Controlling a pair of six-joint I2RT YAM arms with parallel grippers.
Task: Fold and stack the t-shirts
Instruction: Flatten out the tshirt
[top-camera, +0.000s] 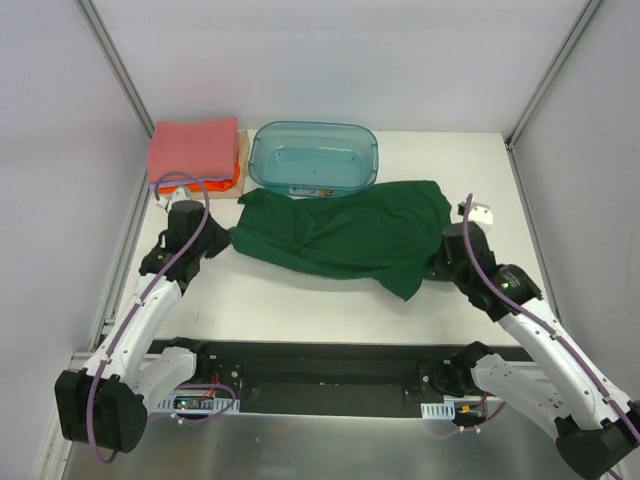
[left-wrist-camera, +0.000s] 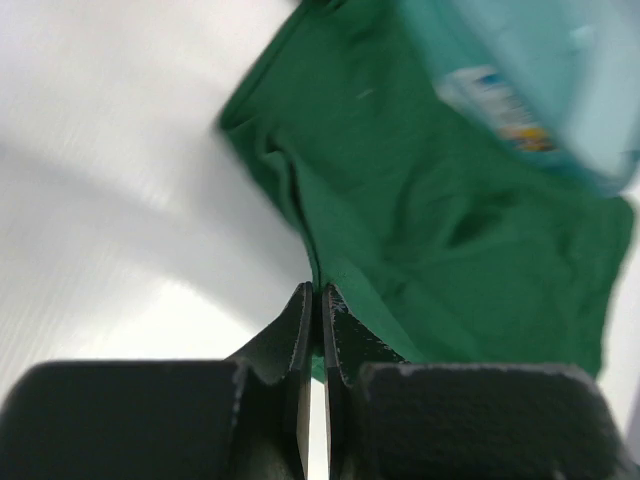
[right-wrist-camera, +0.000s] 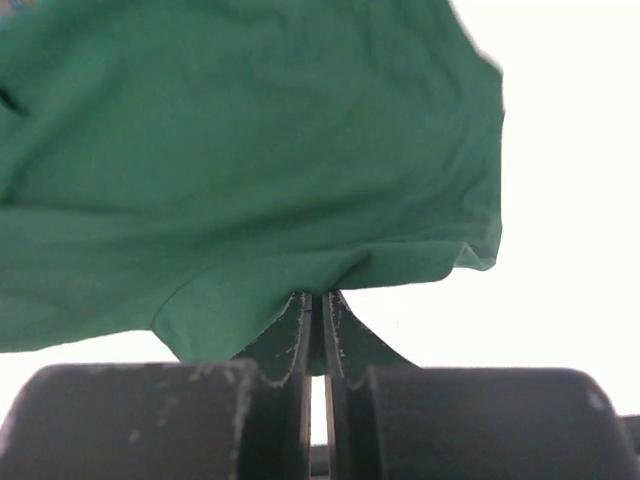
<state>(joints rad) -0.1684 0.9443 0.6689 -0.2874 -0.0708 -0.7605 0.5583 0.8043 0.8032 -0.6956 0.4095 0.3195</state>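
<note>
I read the dark green shirt (top-camera: 345, 235) across the middle as soft, matt cloth, heavily creased. At upper left, the folded salmon-pink shirt (top-camera: 193, 148) looks like thicker, slightly fuzzy cloth. Beside it, the teal bin (top-camera: 313, 157) is glossy, translucent plastic. The table (top-camera: 300, 300) is smooth matt white. The right gripper (right-wrist-camera: 314, 297) has matt black fingers (right-wrist-camera: 345, 335), flecked with pale scuffs.

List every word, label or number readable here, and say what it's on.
No text can be read.
The sticker on the bin: its print is too blurred and too small to read.
The green shirt: no print visible.
</note>
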